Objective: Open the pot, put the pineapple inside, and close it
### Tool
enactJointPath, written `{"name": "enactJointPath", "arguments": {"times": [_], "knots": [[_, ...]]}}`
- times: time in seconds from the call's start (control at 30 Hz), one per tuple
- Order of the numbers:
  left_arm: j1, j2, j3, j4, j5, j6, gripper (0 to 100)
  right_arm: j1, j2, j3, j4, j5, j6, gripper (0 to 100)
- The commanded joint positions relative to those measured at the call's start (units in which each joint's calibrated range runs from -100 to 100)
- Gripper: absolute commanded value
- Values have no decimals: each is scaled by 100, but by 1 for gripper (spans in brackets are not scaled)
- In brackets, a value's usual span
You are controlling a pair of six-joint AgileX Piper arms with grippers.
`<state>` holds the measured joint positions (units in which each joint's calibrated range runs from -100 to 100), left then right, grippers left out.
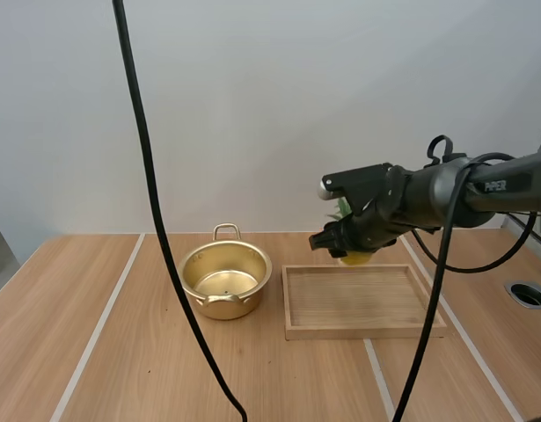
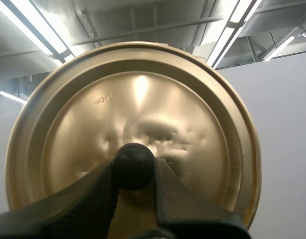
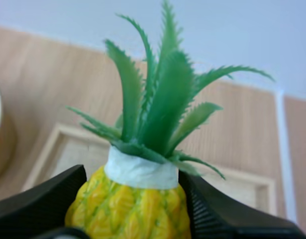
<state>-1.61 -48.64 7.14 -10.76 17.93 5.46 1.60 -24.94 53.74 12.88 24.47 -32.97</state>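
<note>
Right gripper (image 1: 345,243) up in the air over the far rim of the wooden tray (image 1: 367,332), and yes, it had the pineapple (image 3: 130,206)! From the right wrist view I saw the two black fingers (image 3: 38,199) parted only as wide as the yellow body and pressed against both its sides. The green leaves (image 3: 157,104) stood upright above a white band, with the tray's slatted floor beyond them. Off to the tray's left, just beside it but not touching, the pot (image 1: 244,303) sat on the table (image 1: 76,352) with its mouth open and its gold inside catching the light. Over on the other arm, my left gripper (image 2: 134,167) was clamped tight on the round black knob (image 2: 133,160) of the lid (image 2: 202,114). A finger sat on each side of the knob, and the lid's gold face was turned square to the left wrist camera, well clear of the pot.
</note>
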Motion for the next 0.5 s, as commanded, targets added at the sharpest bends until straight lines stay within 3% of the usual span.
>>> {"name": "enactJointPath", "arguments": {"times": [0.0, 0.47], "knots": [[-19, -23, -43, -54, -115, -9, 0, -22, -364, 0, 101, -478, -96, 0], [-19, -23, -43, -54, -115, -9, 0, -22, -1432, -404, 446, -869, -96, 0]]}}
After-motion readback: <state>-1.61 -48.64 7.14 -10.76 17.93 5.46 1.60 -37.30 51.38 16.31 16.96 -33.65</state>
